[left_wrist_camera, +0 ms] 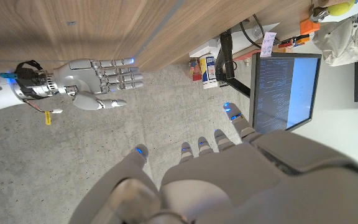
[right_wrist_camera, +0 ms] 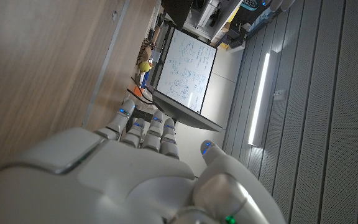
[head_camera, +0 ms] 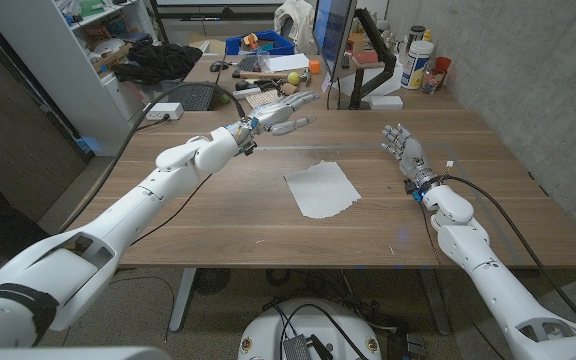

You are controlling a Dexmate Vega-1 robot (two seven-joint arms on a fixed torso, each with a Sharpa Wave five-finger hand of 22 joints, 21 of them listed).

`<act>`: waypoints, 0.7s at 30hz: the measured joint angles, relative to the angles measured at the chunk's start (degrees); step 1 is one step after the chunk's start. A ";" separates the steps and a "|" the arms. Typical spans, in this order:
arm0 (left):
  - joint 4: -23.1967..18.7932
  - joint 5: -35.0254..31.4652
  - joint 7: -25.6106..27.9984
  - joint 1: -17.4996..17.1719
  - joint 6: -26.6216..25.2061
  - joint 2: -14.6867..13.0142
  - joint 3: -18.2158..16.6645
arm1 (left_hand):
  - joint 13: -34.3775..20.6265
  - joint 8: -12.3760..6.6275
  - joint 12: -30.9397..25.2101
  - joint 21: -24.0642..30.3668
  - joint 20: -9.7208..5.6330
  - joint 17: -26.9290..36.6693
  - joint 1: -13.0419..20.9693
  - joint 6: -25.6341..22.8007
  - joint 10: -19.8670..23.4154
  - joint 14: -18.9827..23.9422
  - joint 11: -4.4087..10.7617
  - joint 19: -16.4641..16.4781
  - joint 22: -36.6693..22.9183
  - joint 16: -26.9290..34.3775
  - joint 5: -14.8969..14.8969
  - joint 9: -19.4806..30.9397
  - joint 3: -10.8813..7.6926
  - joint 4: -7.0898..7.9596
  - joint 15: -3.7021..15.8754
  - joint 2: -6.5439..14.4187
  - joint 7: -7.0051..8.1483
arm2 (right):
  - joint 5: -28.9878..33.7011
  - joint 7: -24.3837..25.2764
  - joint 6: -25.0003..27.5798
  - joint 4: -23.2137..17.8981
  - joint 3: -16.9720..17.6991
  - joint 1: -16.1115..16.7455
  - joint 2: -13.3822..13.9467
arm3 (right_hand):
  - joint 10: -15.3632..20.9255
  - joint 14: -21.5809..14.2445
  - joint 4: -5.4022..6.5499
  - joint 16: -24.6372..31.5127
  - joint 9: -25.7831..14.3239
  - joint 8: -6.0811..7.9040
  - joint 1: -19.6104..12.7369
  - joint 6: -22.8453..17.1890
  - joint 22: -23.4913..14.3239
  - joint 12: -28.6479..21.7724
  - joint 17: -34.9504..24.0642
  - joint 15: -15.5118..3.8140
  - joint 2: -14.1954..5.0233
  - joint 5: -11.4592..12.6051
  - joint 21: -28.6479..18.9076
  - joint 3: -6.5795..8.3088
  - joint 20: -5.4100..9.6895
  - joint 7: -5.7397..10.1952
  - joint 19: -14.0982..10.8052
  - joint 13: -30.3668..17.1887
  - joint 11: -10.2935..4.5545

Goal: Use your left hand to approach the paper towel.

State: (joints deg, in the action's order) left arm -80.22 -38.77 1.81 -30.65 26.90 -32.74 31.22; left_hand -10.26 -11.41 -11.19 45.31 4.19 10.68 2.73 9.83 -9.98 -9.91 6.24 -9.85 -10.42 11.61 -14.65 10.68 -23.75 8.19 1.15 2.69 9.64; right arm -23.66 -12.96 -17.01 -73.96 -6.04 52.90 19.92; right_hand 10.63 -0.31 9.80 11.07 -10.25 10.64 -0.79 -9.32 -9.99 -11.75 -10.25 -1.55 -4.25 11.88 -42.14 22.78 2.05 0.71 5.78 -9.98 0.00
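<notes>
The robot's left hand (head_camera: 286, 110) hangs above the far side of the wooden bench (head_camera: 218, 215), fingers loosely spread and holding nothing, reaching toward the bench's back edge. The paper towel (head_camera: 321, 189), a white sheet with one slightly curled edge, lies flat near the middle of the bench, nearer the robot than the left hand and well apart from it. The right hand (head_camera: 404, 150) hovers over the right side of the bench, also empty with its fingers extended and apart; its palm does not touch the wood. From the left wrist view, the left hand (left_wrist_camera: 229, 168) points past the bench edge toward a lit monitor (left_wrist_camera: 286, 90), while the right hand (left_wrist_camera: 95, 81) shows across the wood grain with its fingers straight.

Beyond the bench, a second desk carries a black keyboard (head_camera: 196, 96), a white power strip (head_camera: 165, 110), a blue bin (head_camera: 266, 44), scattered tools and small objects. The monitor (head_camera: 333, 40) stands on an arm at the bench's far edge, with bottles (head_camera: 418, 62) beside it. A white shelving unit (head_camera: 88, 50) stands at the left, and a grey concrete wall (head_camera: 538, 60) rises at the right. Black cables (head_camera: 508, 215) trail along the right forearm.
</notes>
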 measured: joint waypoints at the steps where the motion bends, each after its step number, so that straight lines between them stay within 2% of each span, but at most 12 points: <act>1: 0.07 0.07 -0.13 0.04 0.06 0.02 0.03 | 0.00 0.00 0.00 -0.11 0.00 0.00 0.04 0.18 0.00 0.00 0.00 0.00 0.00 0.00 0.00 0.00 0.00 0.00 0.00 -0.13 0.18 | 0.00 -0.01 -0.01 0.00 -0.02 0.01 0.02 | 0.00 0.00 0.00 0.00 0.00 0.00 0.00 0.00 0.00 0.00 0.00 0.00 0.00 0.00 0.00 0.00 0.00 0.00 0.00 0.00 0.00; 21: 1.48 0.98 -4.19 1.42 1.68 0.44 1.48 | 0.00 0.00 0.00 -0.61 0.00 0.00 0.71 0.21 0.00 0.00 -0.01 0.00 0.00 0.00 -0.27 0.00 0.46 -0.46 0.00 -0.80 0.21 | 0.31 0.05 -0.63 -0.57 -0.47 0.43 0.55 | 0.00 0.00 0.00 0.00 0.00 0.00 0.00 -0.31 0.00 0.00 0.00 0.00 0.00 0.00 0.44 0.00 0.00 0.31 0.00 0.00 0.00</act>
State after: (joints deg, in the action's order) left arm -78.75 -37.79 -2.38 -29.23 28.58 -32.30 32.70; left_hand -10.26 -11.41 -11.19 44.70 4.19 10.68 3.43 10.05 -9.97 -9.91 6.23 -9.85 -10.42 11.61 -14.91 10.68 -23.29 7.74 1.15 1.88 9.85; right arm -23.34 -12.91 -17.64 -74.53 -6.50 53.33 20.47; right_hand 10.64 -0.31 9.80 11.07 -10.25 10.64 -0.79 -9.63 -9.99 -11.75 -10.25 -1.55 -4.25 11.88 -41.70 22.78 2.05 1.03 5.78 -9.98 0.00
